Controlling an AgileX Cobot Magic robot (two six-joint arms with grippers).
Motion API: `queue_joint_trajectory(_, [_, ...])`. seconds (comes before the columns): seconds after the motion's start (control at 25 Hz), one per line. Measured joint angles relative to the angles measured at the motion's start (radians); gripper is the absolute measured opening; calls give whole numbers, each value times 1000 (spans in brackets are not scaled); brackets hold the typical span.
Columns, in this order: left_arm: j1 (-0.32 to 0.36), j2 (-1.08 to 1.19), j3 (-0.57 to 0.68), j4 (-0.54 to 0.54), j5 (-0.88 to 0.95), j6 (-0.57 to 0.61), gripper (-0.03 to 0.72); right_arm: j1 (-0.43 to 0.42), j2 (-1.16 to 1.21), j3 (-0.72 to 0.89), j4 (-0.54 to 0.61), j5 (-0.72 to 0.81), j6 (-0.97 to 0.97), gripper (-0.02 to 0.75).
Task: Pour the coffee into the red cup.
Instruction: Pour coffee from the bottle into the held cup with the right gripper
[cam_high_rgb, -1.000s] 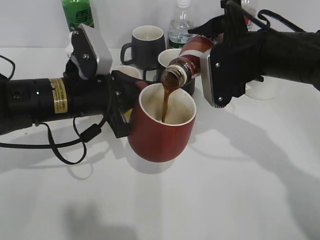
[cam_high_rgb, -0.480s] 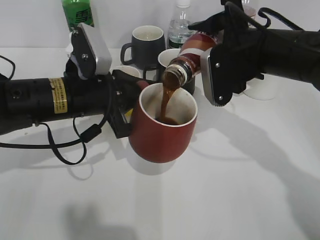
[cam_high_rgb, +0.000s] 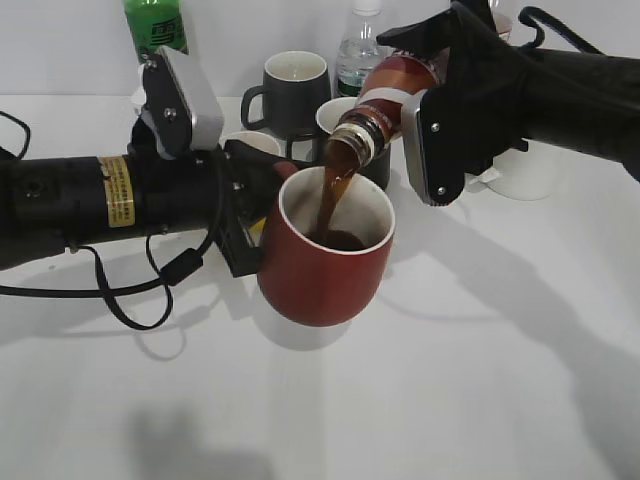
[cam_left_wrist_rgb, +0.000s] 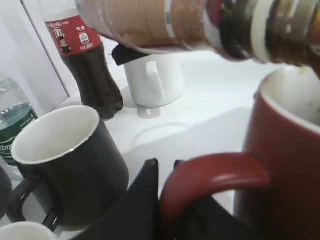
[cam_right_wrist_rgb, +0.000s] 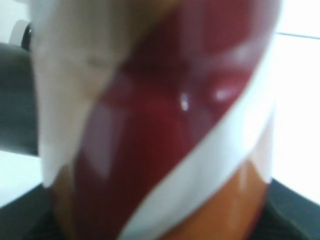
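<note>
Pouring: right gripper clamped on the coffee, long axis tilted mouth-down-left directly over the red cup, whose handle the left gripper grips

Setting: robot test bench or lab, not a lived-in room. Evidence: plain white table against a bare white wall, with loose black cable trailing from an arm across the surface. Props clustered at the rear: black mugs, white mug, water bottle, green bottle, cola bottle.
</note>
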Motion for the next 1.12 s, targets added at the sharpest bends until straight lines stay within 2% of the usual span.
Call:
queue_joint_trajectory(0.76, [0, 0, 0, -7, 2, 0, 58, 0, -1, 0, 9, -30, -92, 503])
queue_joint_trajectory(1.12, [0, 0, 0, -7, 1, 1, 58, 0, -1, 0, 74, -43, -69, 503])
